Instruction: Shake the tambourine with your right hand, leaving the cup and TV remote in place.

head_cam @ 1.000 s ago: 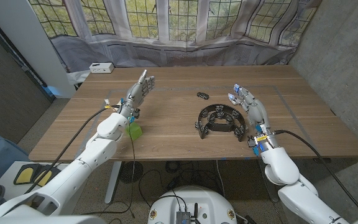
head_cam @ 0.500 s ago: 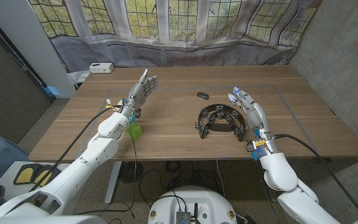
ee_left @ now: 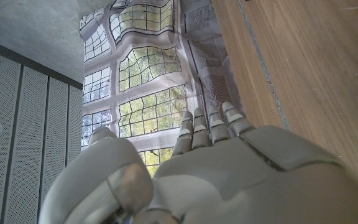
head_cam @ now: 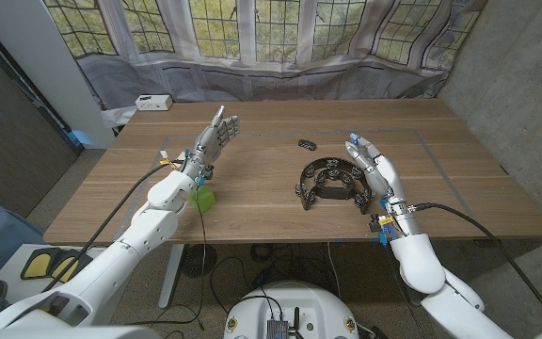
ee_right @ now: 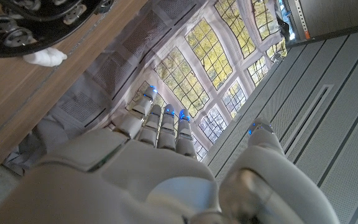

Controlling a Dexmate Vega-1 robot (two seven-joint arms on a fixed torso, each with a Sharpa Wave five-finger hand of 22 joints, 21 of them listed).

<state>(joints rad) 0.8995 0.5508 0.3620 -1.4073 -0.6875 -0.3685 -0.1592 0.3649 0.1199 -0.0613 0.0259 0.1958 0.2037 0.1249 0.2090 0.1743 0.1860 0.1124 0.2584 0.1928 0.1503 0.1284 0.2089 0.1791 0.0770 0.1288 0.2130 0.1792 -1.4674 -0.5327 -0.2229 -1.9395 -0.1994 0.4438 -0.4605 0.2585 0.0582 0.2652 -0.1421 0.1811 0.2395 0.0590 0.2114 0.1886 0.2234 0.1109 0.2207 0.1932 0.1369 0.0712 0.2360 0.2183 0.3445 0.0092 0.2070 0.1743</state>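
- Left hand (head_cam: 213, 137): grey segmented fingers, pale smooth shell.
- Right hand (head_cam: 369, 162): same build, fingertips glowing blue.
- Both arms: white rounded casings, black cables, small coloured fittings at the wrists, possibly connectors.

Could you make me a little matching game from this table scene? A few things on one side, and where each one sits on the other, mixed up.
Things:
1. tambourine
2. green cup
3. white box
4. small dark object

Places:
A. at the far left corner of the table
B. near the front edge, beside the left arm
C. just beyond the tambourine, toward the window
D. mid-table, right next to the open right robot hand

Pairs: 1-D, 2-B, 3-A, 4-C
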